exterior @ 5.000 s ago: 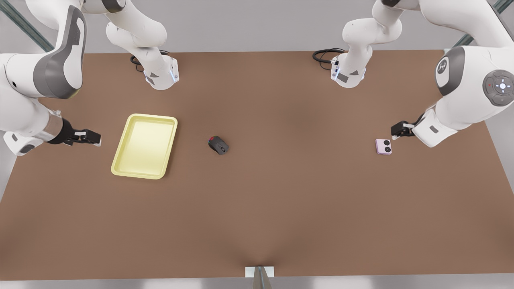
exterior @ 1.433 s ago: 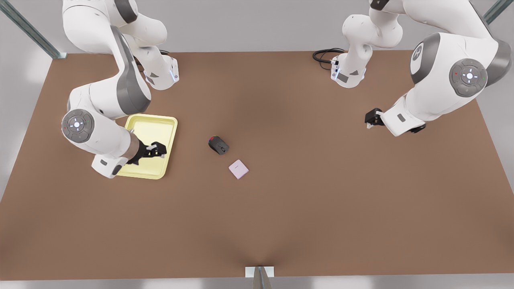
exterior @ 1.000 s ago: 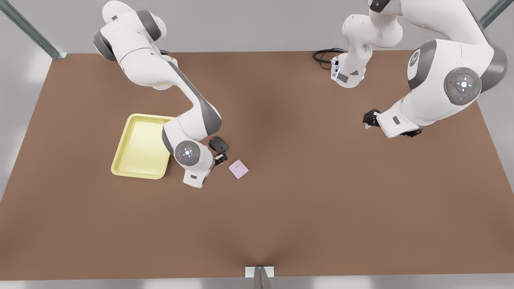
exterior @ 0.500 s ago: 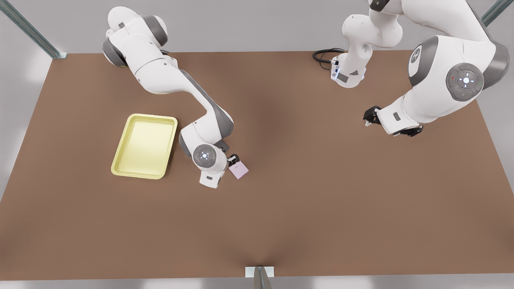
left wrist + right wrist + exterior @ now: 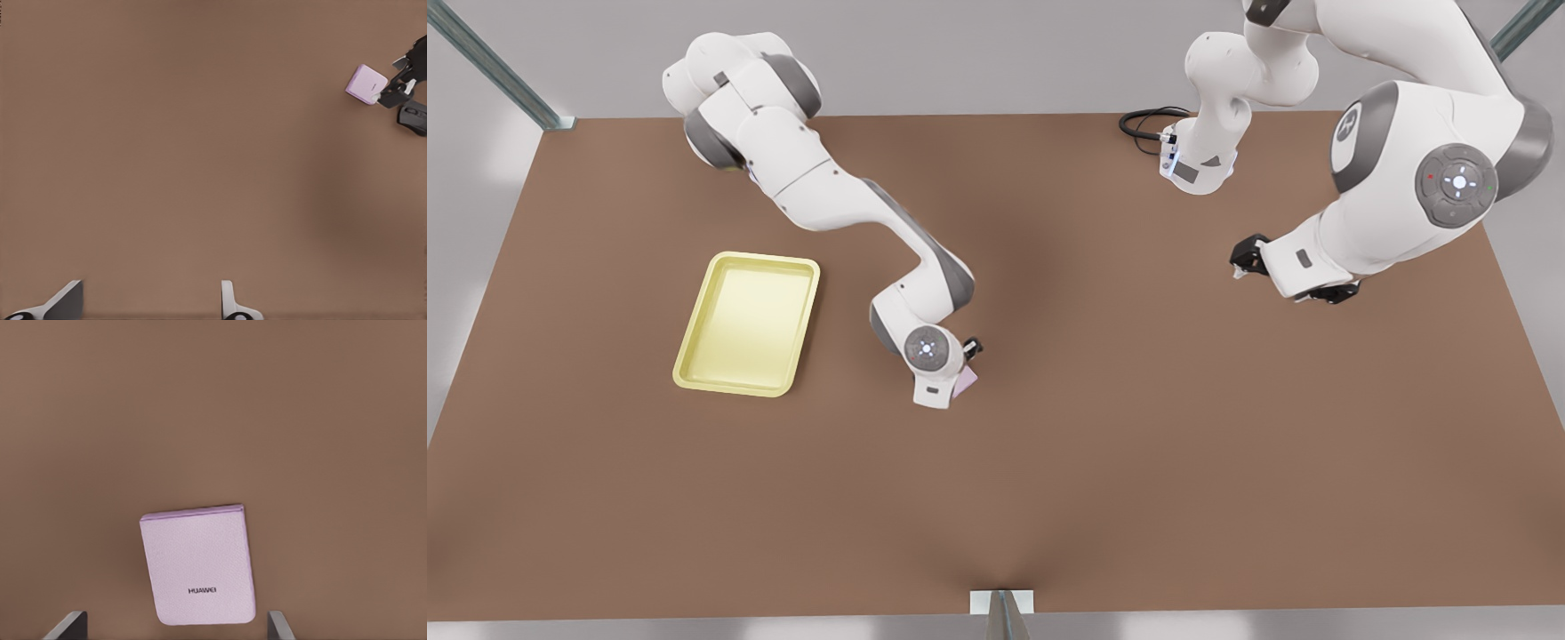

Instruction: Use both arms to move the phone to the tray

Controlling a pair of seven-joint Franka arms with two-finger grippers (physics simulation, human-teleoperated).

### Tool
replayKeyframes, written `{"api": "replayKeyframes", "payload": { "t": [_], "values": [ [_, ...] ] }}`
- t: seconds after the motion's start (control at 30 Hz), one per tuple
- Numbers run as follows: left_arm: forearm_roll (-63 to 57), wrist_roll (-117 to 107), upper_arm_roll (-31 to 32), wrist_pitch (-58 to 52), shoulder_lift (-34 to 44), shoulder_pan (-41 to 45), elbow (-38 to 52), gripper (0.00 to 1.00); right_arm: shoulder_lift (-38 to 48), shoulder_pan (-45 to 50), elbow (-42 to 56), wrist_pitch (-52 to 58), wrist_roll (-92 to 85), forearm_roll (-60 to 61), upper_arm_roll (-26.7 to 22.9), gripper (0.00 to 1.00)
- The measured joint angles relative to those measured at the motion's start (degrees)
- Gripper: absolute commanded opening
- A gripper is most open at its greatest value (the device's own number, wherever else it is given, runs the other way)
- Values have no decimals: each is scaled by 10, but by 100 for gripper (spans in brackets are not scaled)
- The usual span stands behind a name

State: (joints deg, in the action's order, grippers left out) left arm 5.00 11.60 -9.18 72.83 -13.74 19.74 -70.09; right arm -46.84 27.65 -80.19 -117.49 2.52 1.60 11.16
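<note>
Right gripper (image 5: pixel 970 349) is spread wide and hanging directly over the phone (image 5: pixel 198 573), not gripping anything yet. In its wrist view the two fingertips sit either side of the phone with a bit of room on both sides. The phone lies flat, plain face up, near the middle of the worktop (image 5: pixel 1138 462), well apart from the tray (image 5: pixel 734 389), which sits toward the worktop's edge on the front view's left.

My take on doing this grab well:
- The phone looks slightly skewed against the line between the fingers, so I'd twist the wrist a touch so the pads meet two parallel edges squarely.
- It's a thin slab, so the fingers need to go right down to the worktop before closing, or they'll likely slip off the top edge.
- The mouse (image 5: pixel 413 119) sits a good gap away from the phone, so neither finger should nudge it.

Left gripper (image 5: pixel 1240 260) is also unclenched and empty, waiting toward the worktop's far corner on the front view's right.
</note>
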Motion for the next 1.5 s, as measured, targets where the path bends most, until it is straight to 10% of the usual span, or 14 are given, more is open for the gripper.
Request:
{"api": "replayKeyframes", "payload": {
  "t": [1.5],
  "values": [
    [-1,-3,-5,-26,-2,-7,-9,100,-67,35,53,-22,-23,-78,-4,100]
  ]
}}
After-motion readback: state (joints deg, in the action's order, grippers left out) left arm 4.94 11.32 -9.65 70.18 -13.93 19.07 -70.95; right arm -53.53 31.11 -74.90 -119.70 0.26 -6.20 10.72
